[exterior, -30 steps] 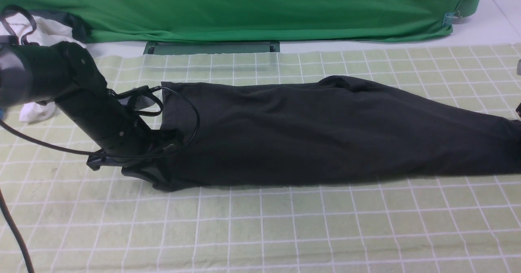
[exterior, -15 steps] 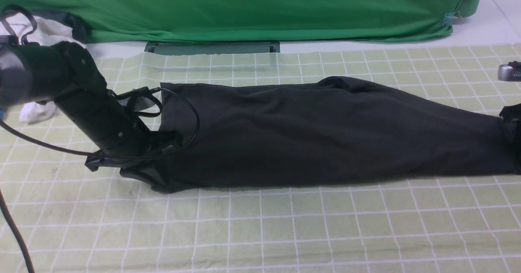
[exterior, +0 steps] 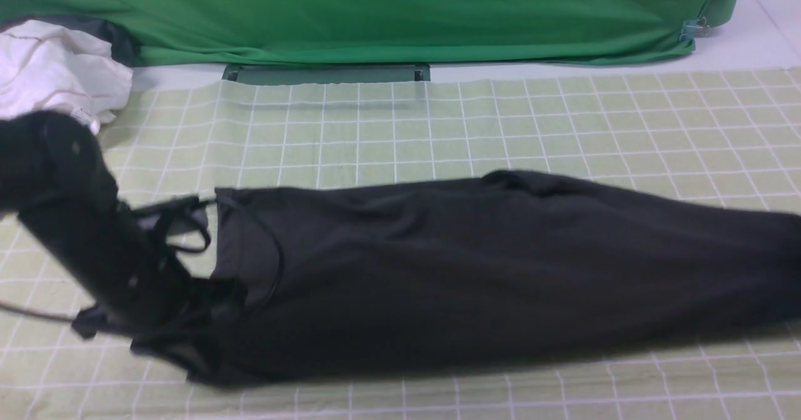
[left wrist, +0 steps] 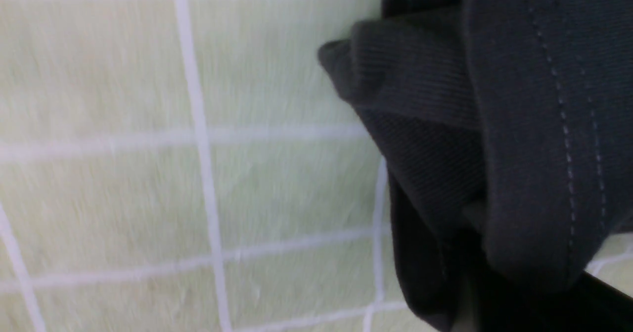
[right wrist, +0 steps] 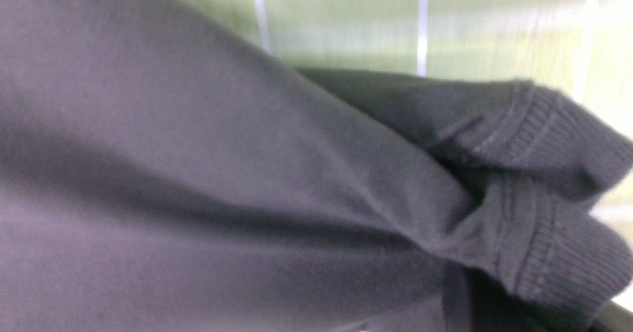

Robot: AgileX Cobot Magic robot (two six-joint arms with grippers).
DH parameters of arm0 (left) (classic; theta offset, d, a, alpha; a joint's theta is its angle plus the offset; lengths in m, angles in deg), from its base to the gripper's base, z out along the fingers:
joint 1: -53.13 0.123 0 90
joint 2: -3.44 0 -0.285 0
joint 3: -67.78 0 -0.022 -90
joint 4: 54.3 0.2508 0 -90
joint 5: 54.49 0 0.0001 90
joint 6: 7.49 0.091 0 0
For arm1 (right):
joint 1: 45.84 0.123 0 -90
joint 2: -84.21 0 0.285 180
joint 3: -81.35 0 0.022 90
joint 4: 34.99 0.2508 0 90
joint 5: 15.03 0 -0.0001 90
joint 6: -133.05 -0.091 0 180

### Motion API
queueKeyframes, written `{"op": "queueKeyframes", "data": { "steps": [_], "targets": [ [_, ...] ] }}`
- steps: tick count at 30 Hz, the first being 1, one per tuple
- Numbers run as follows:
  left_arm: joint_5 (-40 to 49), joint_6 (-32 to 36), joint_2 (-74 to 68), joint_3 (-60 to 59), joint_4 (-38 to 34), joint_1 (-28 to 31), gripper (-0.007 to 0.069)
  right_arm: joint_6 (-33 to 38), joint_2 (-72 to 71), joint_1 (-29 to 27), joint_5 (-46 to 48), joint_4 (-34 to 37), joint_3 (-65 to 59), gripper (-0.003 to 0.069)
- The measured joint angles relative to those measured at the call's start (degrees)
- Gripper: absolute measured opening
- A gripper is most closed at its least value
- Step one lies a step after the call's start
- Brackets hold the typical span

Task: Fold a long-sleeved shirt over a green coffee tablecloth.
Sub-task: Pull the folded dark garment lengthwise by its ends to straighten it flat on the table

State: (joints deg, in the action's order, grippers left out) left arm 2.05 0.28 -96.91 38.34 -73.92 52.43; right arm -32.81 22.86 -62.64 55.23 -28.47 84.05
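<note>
Left edge of front view: white garment (exterior: 56,69) bunched upper left, off the job. Below it the left arm (exterior: 94,245) slants down to the lower left, where the left end effector (exterior: 188,320) is buried in the near-left end of the long trousers (exterior: 475,270). Its jaws are pressed together, and the left wrist view shows stitched hem folds (left wrist: 519,124) bunched right at it, so it reads as pinching that end. The trousers' long axis runs left-right across the lower middle of the frame, a long dark roll on the green coffee tablecloth (exterior: 438,119), worktop beneath. It is charcoal soft knit, plain side up, no print showing, wide at the left, tapering right and running off the right edge. Deep-green drape (exterior: 375,13) hangs along the top. The right end effector is outside the front view. Right wrist view is filled with trouser fabric and ribbed cuffs (right wrist: 539,124) close in, but I cannot tell whether its jaws grip. Next move probably turns on both ends being held.
</note>
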Motion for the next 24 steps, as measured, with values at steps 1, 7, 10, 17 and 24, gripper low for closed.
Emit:
{"op": "queueKeyframes", "data": {
  "steps": [1, 7, 10, 17, 24],
  "targets": [
    [-0.4, 0.0, 0.6, -1.1, 0.0, 0.0, 0.0025, -0.1, -0.5, -0.3, -0.1, -0.1, -1.3, 0.0034],
    [-1.0, 0.0, 3.2, -2.8, 0.2, 0.0, 0.0058, -0.1, -1.0, -0.4, -1.5, -0.4, -4.0, 0.0034],
    [2.3, -0.5, 3.8, -0.9, 1.7, 0.0, 0.0125, -0.2, -1.0, -0.4, -1.9, -0.7, -4.0, 0.0034],
    [7.9, -3.0, 4.5, 11.7, 2.5, 0.0, 0.0332, -0.2, -1.0, -0.4, -2.1, -0.8, -4.0, 0.0034],
    [-0.5, -1.1, -1.0, 18.7, -6.6, -2.2, 0.0234, -0.8, -1.0, -0.4, -2.5, -0.9, -4.0, 0.0034]
  ]
}}
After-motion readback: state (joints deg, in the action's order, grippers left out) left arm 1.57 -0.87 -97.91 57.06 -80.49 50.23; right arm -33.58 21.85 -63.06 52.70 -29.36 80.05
